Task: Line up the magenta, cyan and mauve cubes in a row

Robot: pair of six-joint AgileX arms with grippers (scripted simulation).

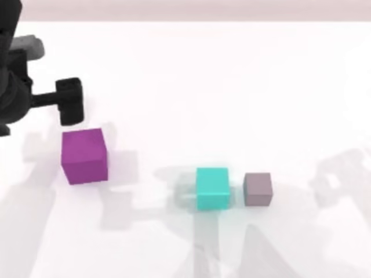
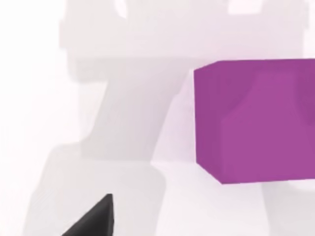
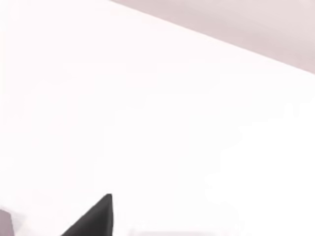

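Observation:
The large magenta cube (image 1: 85, 156) rests at the left of the table. Just behind it hovers my left gripper (image 1: 69, 103), open, holding nothing and clear of the cube. In the left wrist view the magenta cube (image 2: 256, 120) fills one side, and a single dark fingertip (image 2: 97, 219) shows, apart from it. The cyan cube (image 1: 212, 187) stands near the middle front. Close to its right, with a small gap, is the small mauve cube (image 1: 257, 189). My right gripper (image 3: 140, 231) is outside the top view; its wrist view shows one fingertip (image 3: 97, 219) over bare table.
The white table (image 1: 191, 87) runs back to a pale wall edge (image 1: 185, 11). My left arm's dark body (image 1: 14, 87) fills the far left. Soft arm shadows lie across the front of the table.

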